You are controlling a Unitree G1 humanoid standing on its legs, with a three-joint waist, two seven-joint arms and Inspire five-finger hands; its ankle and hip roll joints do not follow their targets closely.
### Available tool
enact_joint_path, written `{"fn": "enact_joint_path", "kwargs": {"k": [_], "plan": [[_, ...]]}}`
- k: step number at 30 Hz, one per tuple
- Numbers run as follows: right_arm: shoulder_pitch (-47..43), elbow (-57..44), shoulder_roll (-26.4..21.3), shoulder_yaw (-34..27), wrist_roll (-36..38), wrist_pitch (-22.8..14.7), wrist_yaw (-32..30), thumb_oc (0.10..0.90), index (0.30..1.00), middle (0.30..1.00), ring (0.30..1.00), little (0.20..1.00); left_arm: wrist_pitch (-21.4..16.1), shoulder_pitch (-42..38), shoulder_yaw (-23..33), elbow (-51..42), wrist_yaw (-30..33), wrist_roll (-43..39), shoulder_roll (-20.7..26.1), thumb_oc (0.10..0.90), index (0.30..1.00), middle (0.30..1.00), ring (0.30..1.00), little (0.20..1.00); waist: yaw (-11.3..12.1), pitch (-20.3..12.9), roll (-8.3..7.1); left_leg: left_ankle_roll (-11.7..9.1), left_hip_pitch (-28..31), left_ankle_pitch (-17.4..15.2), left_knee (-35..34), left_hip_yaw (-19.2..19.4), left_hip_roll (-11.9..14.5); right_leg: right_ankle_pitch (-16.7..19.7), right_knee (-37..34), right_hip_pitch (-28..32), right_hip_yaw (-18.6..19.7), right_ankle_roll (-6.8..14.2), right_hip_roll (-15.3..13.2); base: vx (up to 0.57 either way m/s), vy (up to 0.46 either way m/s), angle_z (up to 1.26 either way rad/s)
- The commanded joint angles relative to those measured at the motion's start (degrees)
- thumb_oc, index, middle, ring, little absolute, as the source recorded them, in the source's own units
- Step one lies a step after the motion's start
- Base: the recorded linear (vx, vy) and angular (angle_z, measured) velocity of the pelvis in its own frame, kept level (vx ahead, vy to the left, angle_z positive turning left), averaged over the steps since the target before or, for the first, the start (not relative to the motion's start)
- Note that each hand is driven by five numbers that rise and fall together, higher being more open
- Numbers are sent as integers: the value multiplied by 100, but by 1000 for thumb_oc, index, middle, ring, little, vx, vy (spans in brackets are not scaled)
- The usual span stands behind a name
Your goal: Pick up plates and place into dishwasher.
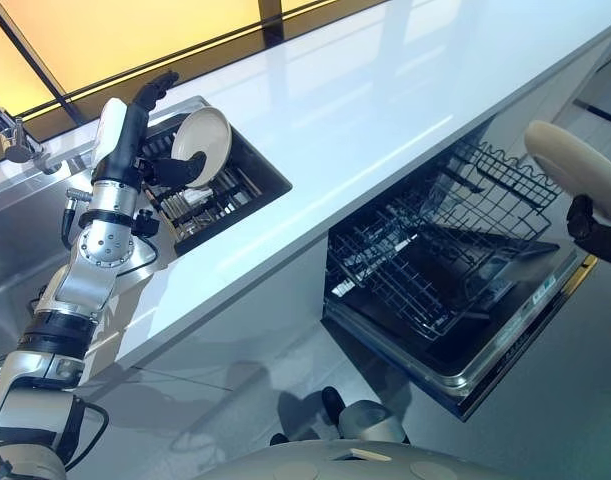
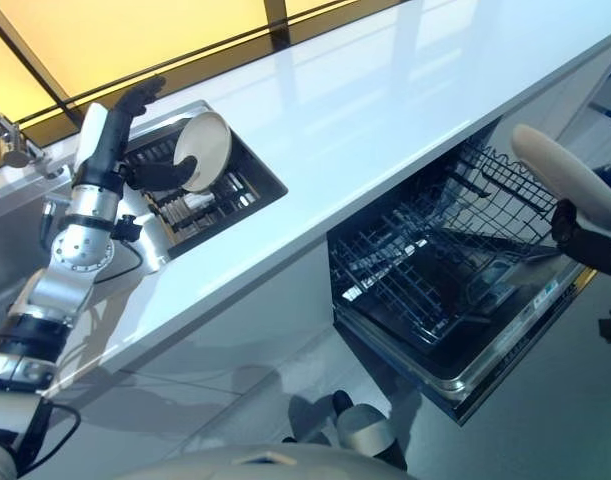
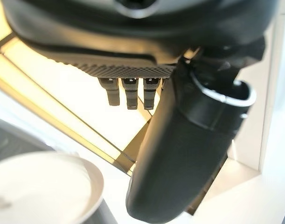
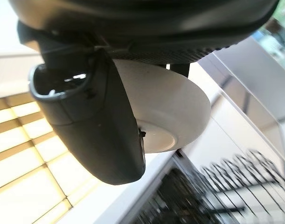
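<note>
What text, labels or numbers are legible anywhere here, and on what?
None legible.
Dishwasher door: pale marks along its front edge, too small and blurred to read.
Plate in the right hand: plain cream underside, no print.
Plate by the left hand: plain, no print.
Countertop and dishwasher rack: no markings visible.

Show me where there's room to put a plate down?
The white countertop is bare from the drying rack to its far right end. The open dishwasher rack looks empty. The drying rack is crowded: the left hand grips a plate there.
</note>
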Motion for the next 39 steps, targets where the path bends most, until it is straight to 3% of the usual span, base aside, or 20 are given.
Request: {"fn": "enact_joint_path", "kwargs": {"k": [1,4,11,21,32,39], "plan": [[-518,-33,-293,-176,671,77,494,100,300,300,300,200,-359,-585,287,-42,-55,-455,295,800,900,900,900,900,173,-689,-115,-12,-128,-303,54,-23,-68,-367,500,-197,-181,651,114,0,0,0],[-578,62,-236,43,706,260,644,100,300,300,300,200,-382,-603,215,-102,-219,-482,324,800,900,900,900,900,198,-686,-108,-18,-130,-293,58,-17,-65,-365,499,-191,-206,649,104,0,0,0],[-1048,499,26,1096,848,1087,1201,100,300,300,300,200,-222,-644,-171,-323,-515,-897,197,800,900,900,900,900,363,-626,-95,-9,-126,-288,64,-60,-62,-385,515,-167,-317,626,61,-7,-5,2],[-1699,1331,110,2017,1102,1269,1200,100,300,300,300,200,-258,-956,-591,-353,-383,-914,128,800,900,900,900,900,583,-578,-96,-16,-101,-303,103,-125,-38,-417,518,-89,-437,591,23,-12,-12,8],[-2331,2202,181,2721,1388,1877,1386,100,300,300,300,200,-184,-1201,-897,-451,-271,-888,11,800,900,900,900,900,795,-558,-129,-25,-90,-350,179,-214,-21,-438,483,14,-540,564,-21,-1,-7,9],[-2698,2847,309,3082,1421,2071,1455,100,300,300,300,200,-99,-1358,-1083,-530,-238,-925,-54,800,900,900,900,900,906,-543,-129,-21,-81,-367,203,-235,-12,-440,474,51,-586,554,-48,-1,-2,4]]}}
